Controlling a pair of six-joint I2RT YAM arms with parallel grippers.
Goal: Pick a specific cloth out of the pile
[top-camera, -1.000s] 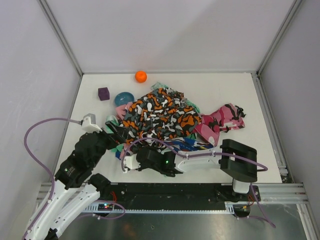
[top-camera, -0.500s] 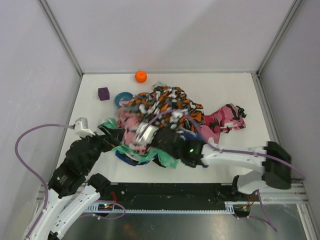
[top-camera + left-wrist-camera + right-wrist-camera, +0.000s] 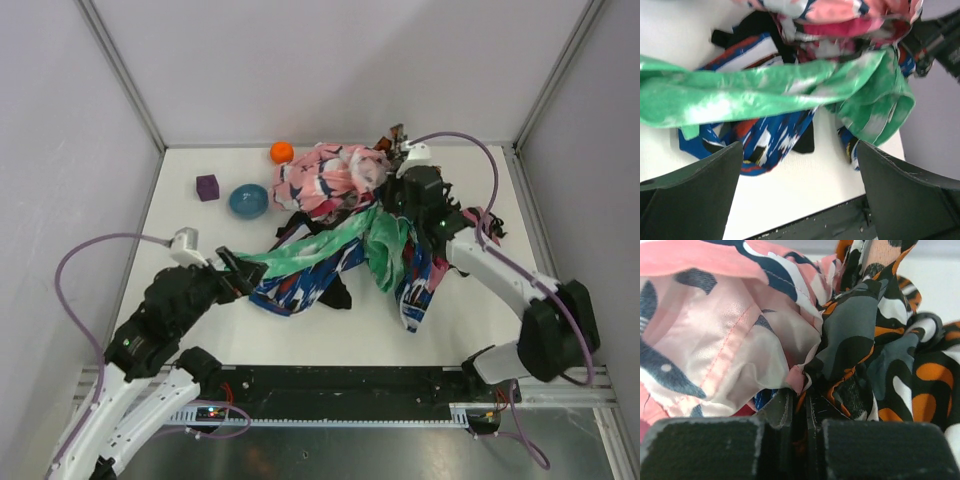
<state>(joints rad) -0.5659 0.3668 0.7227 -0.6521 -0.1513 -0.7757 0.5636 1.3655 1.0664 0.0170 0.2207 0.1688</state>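
My right gripper (image 3: pixel 385 178) is at the far middle of the table, shut on a bunch from the pile: a pink, white and navy cloth (image 3: pixel 325 180) and an orange, grey and black cloth (image 3: pixel 875 340), both pinched between its fingers (image 3: pixel 785 407). A mint-green-and-white cloth (image 3: pixel 320 250) stretches from that bunch toward my left gripper (image 3: pixel 238 270), which is open, its fingers (image 3: pixel 695 190) wide apart with nothing between them. Parts of the plain black cloth (image 3: pixel 337 293) show under a blue, red and white cloth (image 3: pixel 295 285). It also shows in the left wrist view (image 3: pixel 805 142).
A blue bowl (image 3: pixel 247 200), a purple cube (image 3: pixel 207 187) and an orange ball (image 3: pixel 282 152) sit at the far left. A pink camouflage cloth (image 3: pixel 478 222) lies behind the right arm. White walls close in the table on three sides.
The right arm swung from the near front edge to the far middle, dragging the bunched cloths up and back. The pile is pulled apart, and the green and blue cloths are now stretched out.
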